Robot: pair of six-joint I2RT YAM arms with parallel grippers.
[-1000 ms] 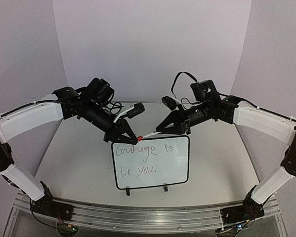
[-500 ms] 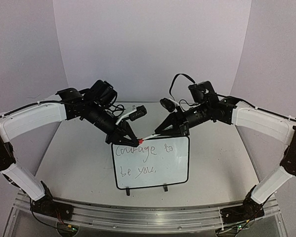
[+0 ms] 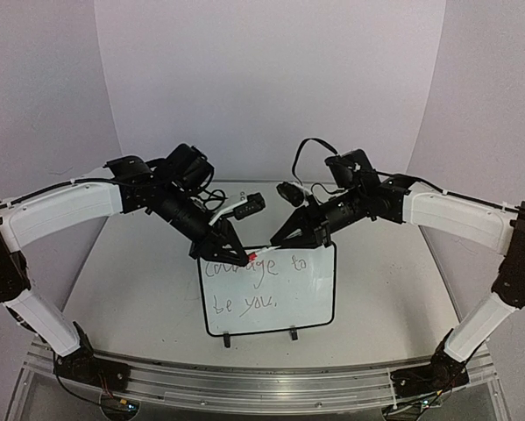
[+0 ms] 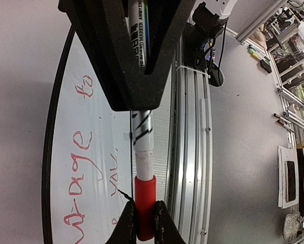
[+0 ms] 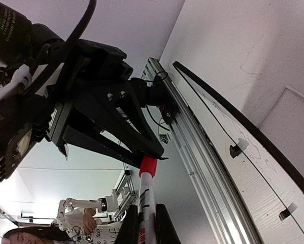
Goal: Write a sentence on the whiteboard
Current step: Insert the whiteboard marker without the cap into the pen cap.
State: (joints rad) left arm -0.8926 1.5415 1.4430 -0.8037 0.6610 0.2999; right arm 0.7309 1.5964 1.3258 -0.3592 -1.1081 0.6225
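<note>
Here the grey counter [image 3: 139, 289] carries the whiteboard [image 3: 319, 298], which stands upright at the middle between the 2 arms, its 2 black clips [image 3: 229, 338] on the bottom long edge. The sentence [image 3: 258, 270] runs across the board in 2 handwritten lines, "Courage to" above "be you,". The 2 hands meet over the board's top edge, towards its left corner. The right hand [image 3: 278, 243] is clenched on the body of a white marker [image 3: 271, 252], with the barrel lying between its fingers. The left hand [image 3: 243, 258] is pinched tight on the red cap [image 3: 259, 257] at the marker's end. Whether the marker touches the board cannot be told.
</note>
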